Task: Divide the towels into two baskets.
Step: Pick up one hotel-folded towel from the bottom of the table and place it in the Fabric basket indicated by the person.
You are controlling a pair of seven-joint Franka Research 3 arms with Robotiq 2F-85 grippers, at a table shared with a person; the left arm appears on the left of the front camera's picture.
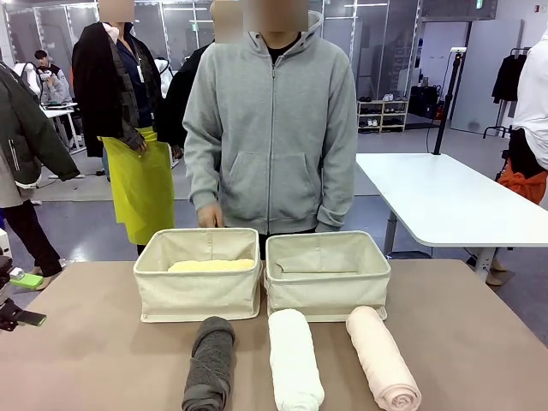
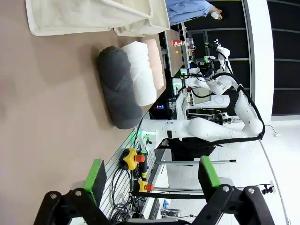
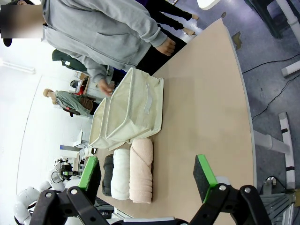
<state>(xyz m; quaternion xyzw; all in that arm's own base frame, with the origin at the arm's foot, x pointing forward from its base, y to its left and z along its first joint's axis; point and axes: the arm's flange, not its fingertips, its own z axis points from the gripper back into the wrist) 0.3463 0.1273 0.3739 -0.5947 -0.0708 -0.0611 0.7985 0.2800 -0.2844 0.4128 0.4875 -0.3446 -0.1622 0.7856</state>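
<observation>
Left pincer (image 2: 151,177) and right pincer (image 3: 146,171) both hung wide open, gripping nothing, clear of every towel.

On the tabletop (image 1: 86,360), the pale yellow towel (image 1: 210,266) lay inside the left basket (image 1: 197,301), with the right basket (image 1: 327,295) standing just beside it. Three more rolls lay in a row on the robot's side of the baskets, near one another but apart. The dark grey towel (image 1: 210,364) lay in front of the left basket. The white towel (image 1: 294,360) lay in front of the right basket's left end, its far end close to the canvas wall. The pale pink towel (image 1: 383,358) lay in front of that basket's right end, angled slightly outward. A person (image 1: 270,120) in a grey hooded top stood at the far side, one hand (image 1: 210,216) just behind the left basket's far rim.
</observation>
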